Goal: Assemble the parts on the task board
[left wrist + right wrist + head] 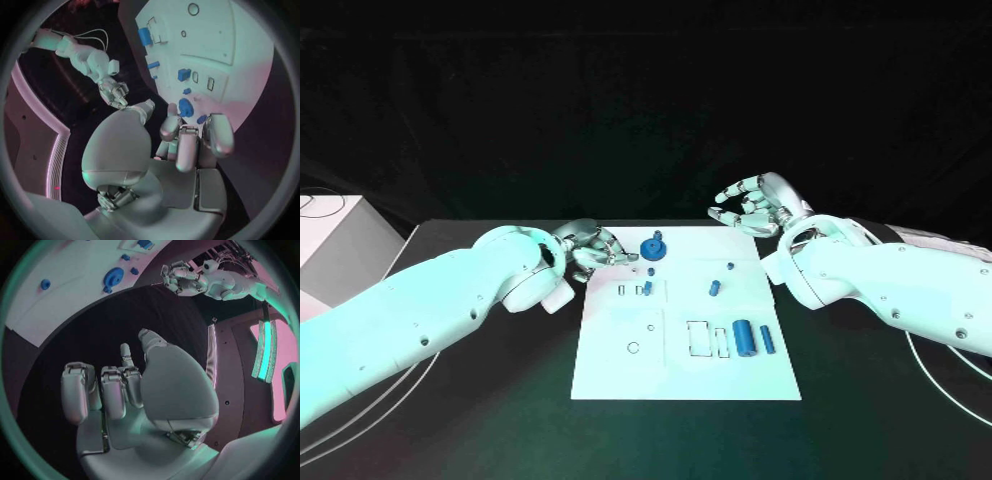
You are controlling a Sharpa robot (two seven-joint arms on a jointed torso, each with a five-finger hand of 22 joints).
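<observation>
The white task board [678,372] lies in the middle of the black table. On it are a round blue part [655,249] at the far edge, small blue pieces [715,288] near the middle, and two blue cylinders [753,337] at the right. My left hand [596,245] hovers at the board's far left corner, fingers loosely bent, holding nothing. The left wrist view shows its fingers [187,142] just short of the round blue part [185,107]. My right hand [759,203] hangs raised beyond the board's far right corner, fingers apart and empty, as the right wrist view shows [119,390].
Printed outlines and small slots [702,338] mark the near half of the board. A white box [329,245] stands off the table's left side. Black table surface [473,420] lies bare to the left and right of the board.
</observation>
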